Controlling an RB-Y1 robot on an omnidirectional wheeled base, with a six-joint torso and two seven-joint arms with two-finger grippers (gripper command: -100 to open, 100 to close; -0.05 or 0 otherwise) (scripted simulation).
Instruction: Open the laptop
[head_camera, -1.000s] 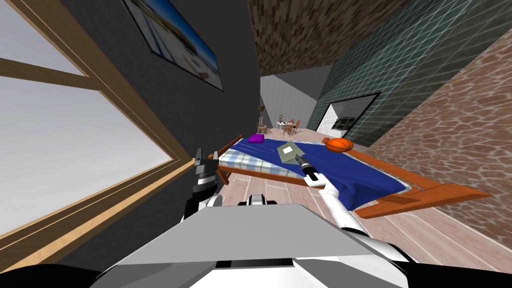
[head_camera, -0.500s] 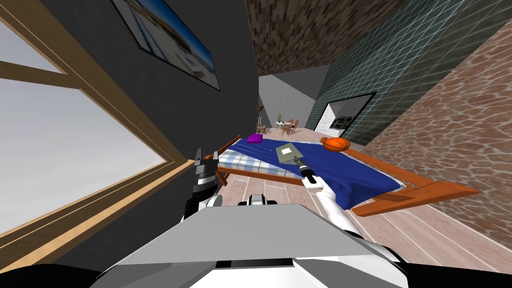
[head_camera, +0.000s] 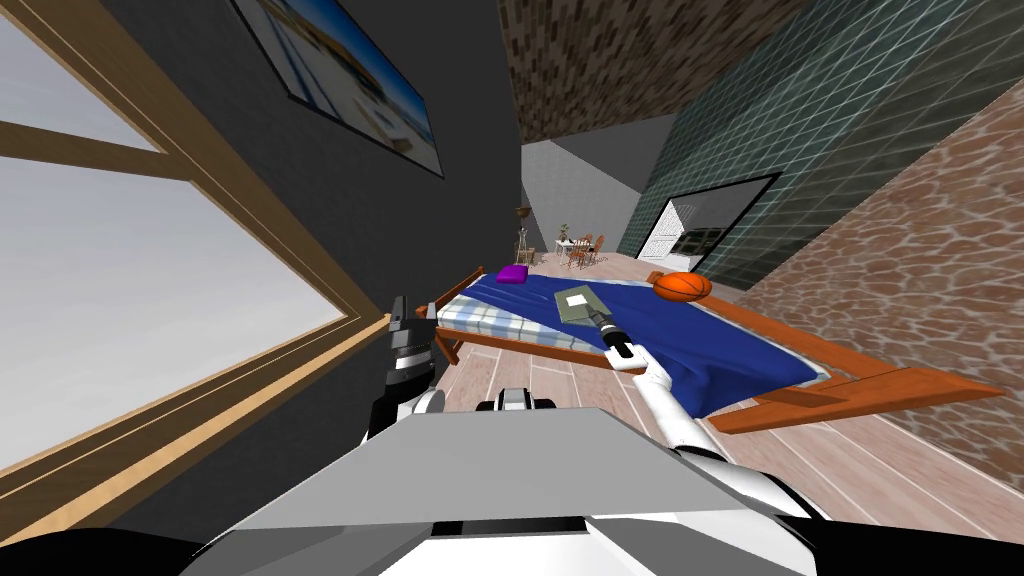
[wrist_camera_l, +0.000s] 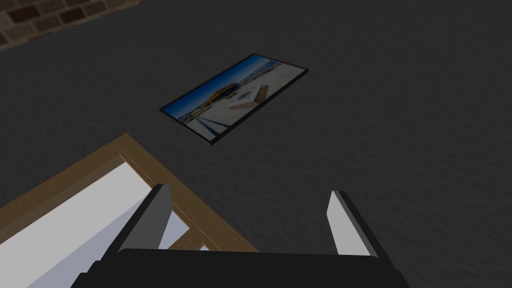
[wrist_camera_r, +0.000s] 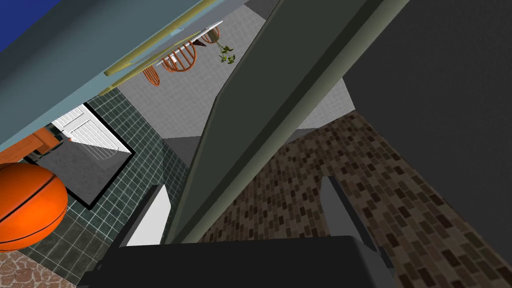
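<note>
Grey-green laptop (head_camera: 578, 303) lies on the blue blanket (head_camera: 700, 340) of a wooden-framed bed (head_camera: 860, 385). Right pincer (wrist_camera_r: 245, 185) is spread, with the laptop's edge running between its fingers. An orange basketball (head_camera: 683, 286) and a purple cushion (head_camera: 513, 274) also rest on the bed. Floor (head_camera: 850, 460) is pale planks. Left pincer (wrist_camera_l: 248, 190) is spread, raised beside the dark wall with the window (head_camera: 150, 300).
</note>
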